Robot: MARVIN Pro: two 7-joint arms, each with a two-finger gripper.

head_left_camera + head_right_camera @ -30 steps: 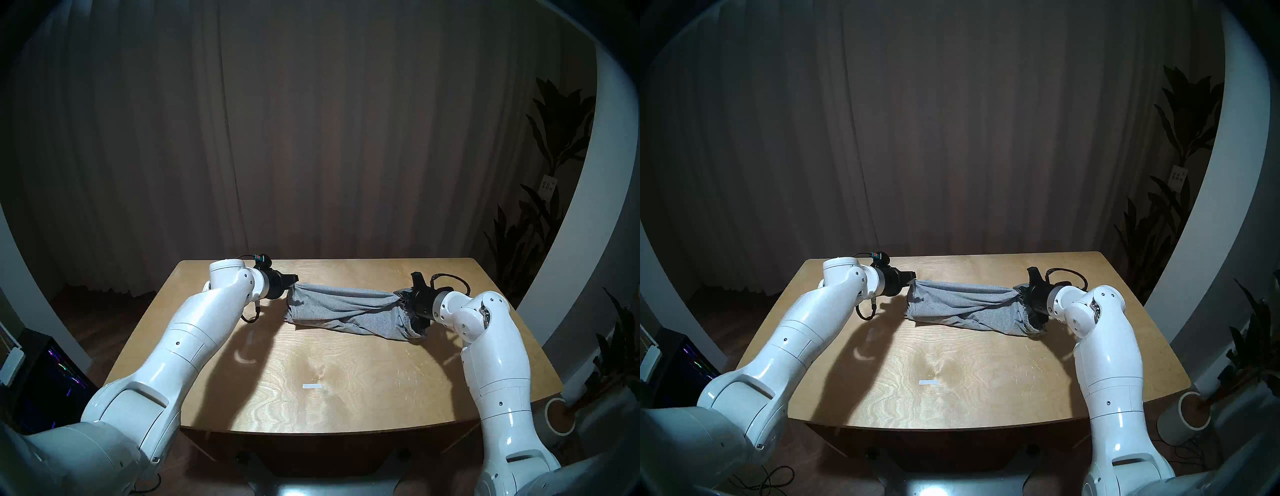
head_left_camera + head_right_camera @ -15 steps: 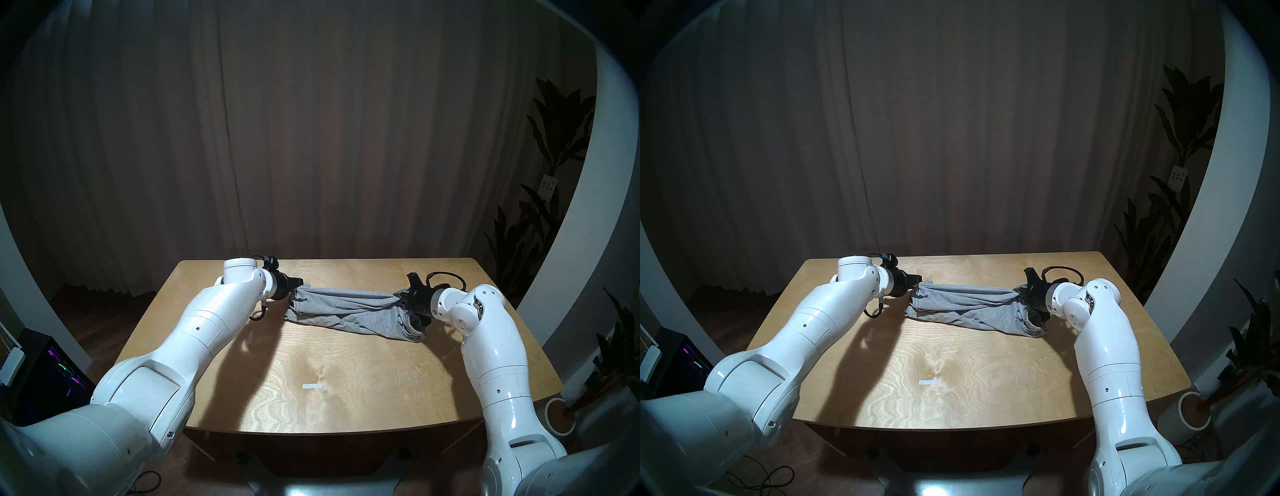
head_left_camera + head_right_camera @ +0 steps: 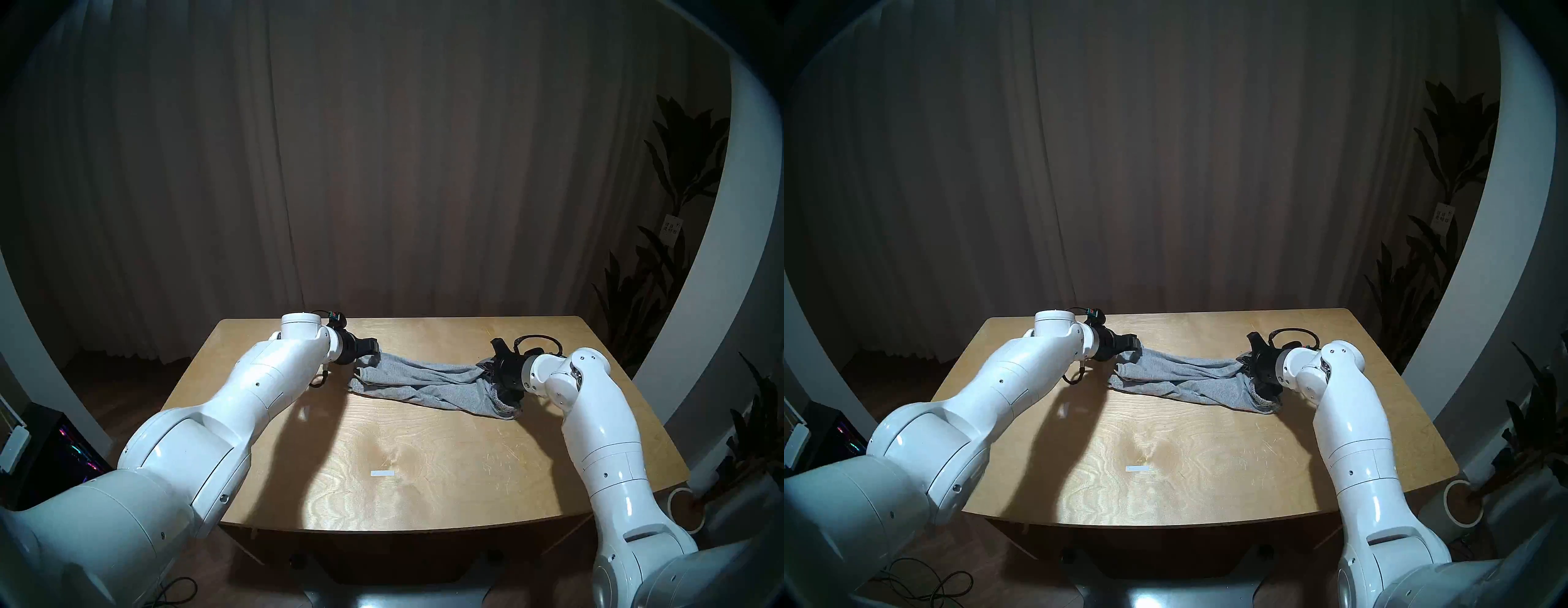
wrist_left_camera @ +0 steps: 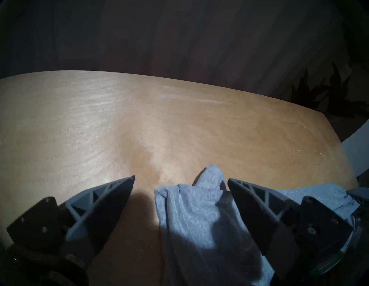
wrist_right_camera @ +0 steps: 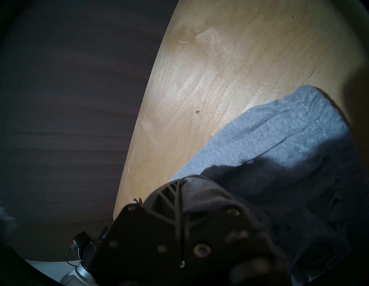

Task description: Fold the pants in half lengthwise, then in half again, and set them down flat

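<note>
The grey pants [image 3: 428, 380] lie folded in a long narrow band across the far half of the wooden table [image 3: 424, 467]. The legs' hem end is to the left and the waistband to the right. My left gripper [image 3: 375, 346] is open at the hem end. In the left wrist view [image 4: 180, 178] its fingers [image 4: 111, 191] stand wide apart, with the loose hem [image 4: 191, 209] lying between them, not pinched. My right gripper [image 3: 488, 369] is shut on the bunched waistband, held just above the table. In the right wrist view the cloth [image 5: 279, 139] drapes over the fingers [image 5: 169, 191].
A small white strip [image 3: 382, 473] lies on the table near the front. Dark curtains hang behind the table. Plants [image 3: 679, 170] stand at the right, and a pale round pot [image 3: 685, 509] is on the floor below them. A lit computer case [image 3: 68, 450] is at the left.
My left gripper has opened and let go of the hem end, which dropped onto the table. Both arms moved inward and lower, and the pants sagged flat.
</note>
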